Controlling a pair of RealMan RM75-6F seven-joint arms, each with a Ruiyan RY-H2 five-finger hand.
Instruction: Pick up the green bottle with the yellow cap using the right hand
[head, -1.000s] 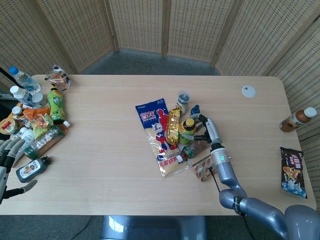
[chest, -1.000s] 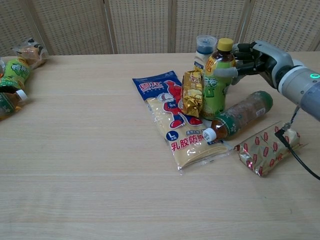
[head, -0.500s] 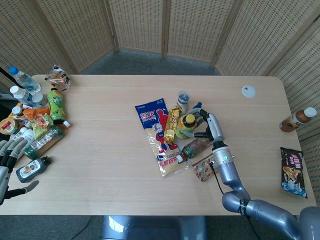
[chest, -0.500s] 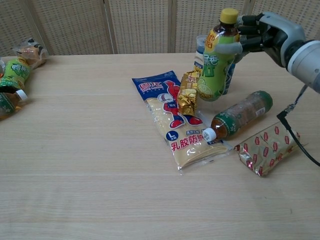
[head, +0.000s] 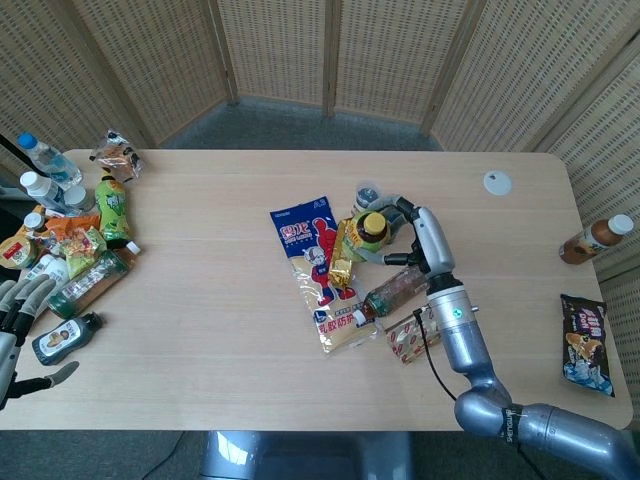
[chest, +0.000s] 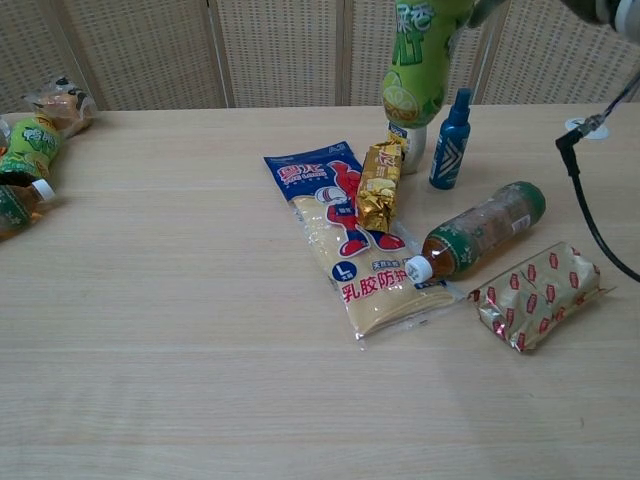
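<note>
The right hand (head: 412, 232) holds the green bottle with the yellow cap (head: 368, 233) up in the air.

Its fingers (head: 393, 256) are wrapped around the side of the bottle, which hangs clear of the table (head: 200, 300), above the gold snack bag (chest: 378, 187) and just beside the small blue bottle (chest: 450, 138). A brown bottle (chest: 476, 232) lies on its side near the gold snack bag, next to a red and gold packet (chest: 538, 296). The long blue packet (chest: 345, 238) lies flat, touching the gold snack bag. The left hand (head: 18, 320) hovers far from the gold snack bag, at the table's edge, fingers spread and holding nothing.
</note>
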